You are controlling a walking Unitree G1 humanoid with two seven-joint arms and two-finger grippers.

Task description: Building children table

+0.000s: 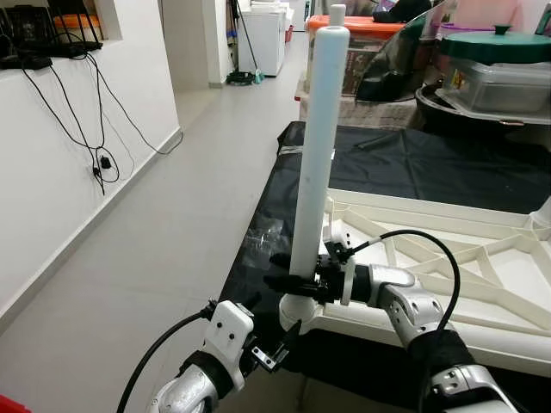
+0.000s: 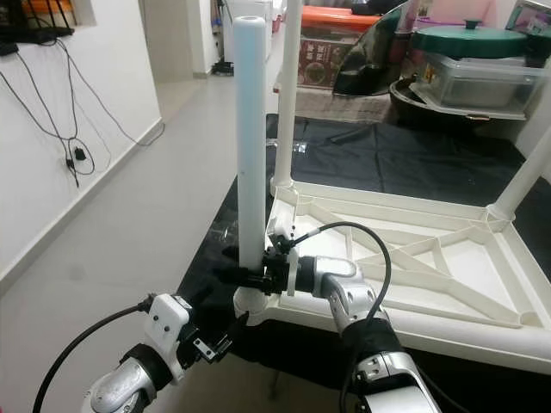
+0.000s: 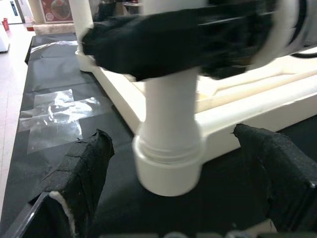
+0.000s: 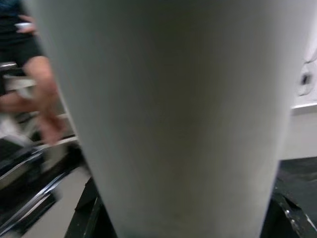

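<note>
Right now the right gripper [image 2: 245,277] is clamped around a white table leg [image 2: 251,138], low on the tube, just above the corner socket [image 2: 251,303] of the upturned white tabletop [image 2: 413,258]. Leg stands upright in that near-left corner. Tabletop lies underside up on a black sheet [image 1: 405,163] on a table [image 1: 172,224]. Left gripper [image 1: 280,348] sits low, near the same socket, fingers [image 3: 84,173] spread apart on either side of the socket, not touching it. Two more legs up: one at far-left corner [image 2: 288,86], one at far-right [image 2: 527,176]. Clear tape patch [image 3: 57,119] on sheet beside the tabletop. Lidded containers [image 1: 491,73] behind. Cables [image 1: 95,129] hang on the left wall.
</note>
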